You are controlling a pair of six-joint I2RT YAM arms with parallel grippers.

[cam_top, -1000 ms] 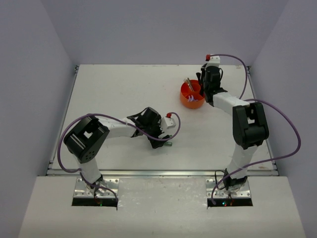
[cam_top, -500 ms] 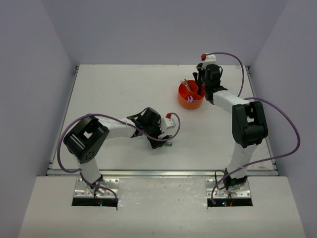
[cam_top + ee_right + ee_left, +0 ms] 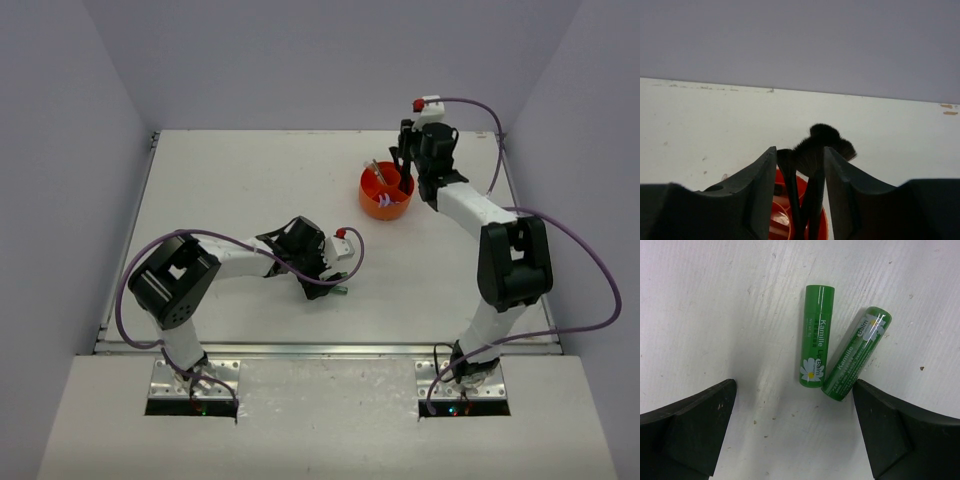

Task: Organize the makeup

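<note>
Two green lip-balm tubes [image 3: 815, 335] [image 3: 857, 352] lie side by side on the white table. My left gripper [image 3: 794, 390] hangs open just short of them, the right tube's end close to the right finger. From above, two green tube ends show beside the left gripper [image 3: 325, 275]. My right gripper [image 3: 405, 165] is above the orange cup [image 3: 372, 207] at the back right. Its jaws are parted, open around a black fan brush [image 3: 822, 142] and a slim black brush [image 3: 787, 165] standing in the cup [image 3: 782, 200]. A tan stick [image 3: 379, 170] and lilac tools [image 3: 388, 197] also sit in the cup.
Grey walls close in the table on three sides, the back wall just behind the cup. The table's raised edge [image 3: 300, 347] runs in front of the arm bases. The left arm's purple cable [image 3: 300, 280] loops over the table near its gripper.
The right gripper's jaws have spread apart around the brushes, and its wrist has lifted slightly toward the back. The cup shifted a little to the left. The left arm has stayed still.
</note>
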